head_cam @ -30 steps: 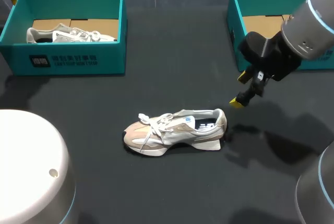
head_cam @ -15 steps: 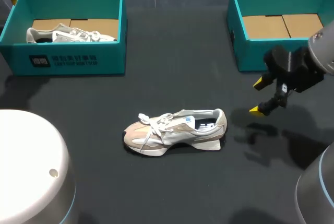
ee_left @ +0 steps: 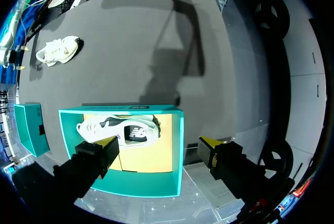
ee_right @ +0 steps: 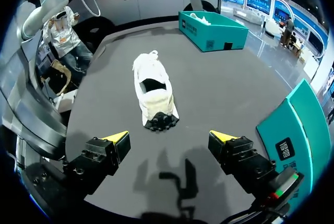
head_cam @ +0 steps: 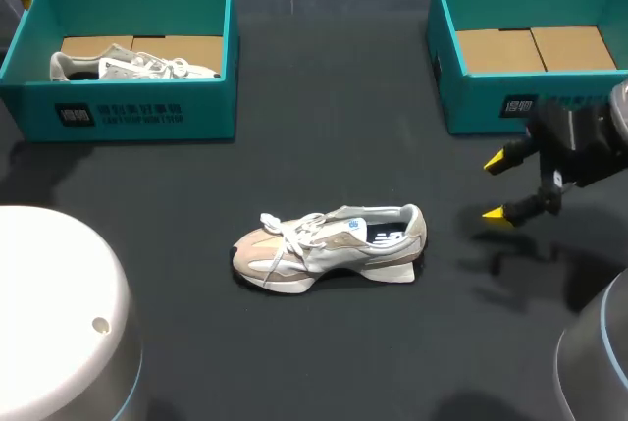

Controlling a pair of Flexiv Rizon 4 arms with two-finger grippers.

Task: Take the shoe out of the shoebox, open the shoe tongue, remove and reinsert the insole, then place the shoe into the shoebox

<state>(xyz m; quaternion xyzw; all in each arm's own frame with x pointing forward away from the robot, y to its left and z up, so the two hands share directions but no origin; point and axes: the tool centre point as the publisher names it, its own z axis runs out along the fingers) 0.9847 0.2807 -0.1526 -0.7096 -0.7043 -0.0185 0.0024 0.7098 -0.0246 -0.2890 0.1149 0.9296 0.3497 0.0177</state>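
While the shoe (head_cam: 329, 244) stands on its sole in the middle of the table (head_cam: 324, 146), outside both boxes, neither gripper is in contact with it. Its toe points toward the left arm's side and its heel toward the right arm's side. The laces lie loose over the tongue, and a dark insole shows in the opening.

Near the heel but clearly apart from it, the right gripper (head_cam: 496, 188) hangs over bare table with its jaws spread wide. Seen from the right wrist, that gripper (ee_right: 169, 138) faces the shoe (ee_right: 154, 91) heel-on, with open table between the fingers and the heel. The right box (ee_right: 295, 125) stands just beside one finger.

Farther back, at the right, the right box (head_cam: 481, 107) sits open with its brown cardboard floor showing. At the far left, the left box (head_cam: 128, 112) holds a second shoe (head_cam: 128, 66) standing on its sole. From the left wrist, the left gripper (ee_left: 159, 143) hovers above the left box (ee_left: 175, 151), jaws spread, with the second shoe (ee_left: 122, 130) below it. The shoe (ee_left: 57, 50) lies well beyond.
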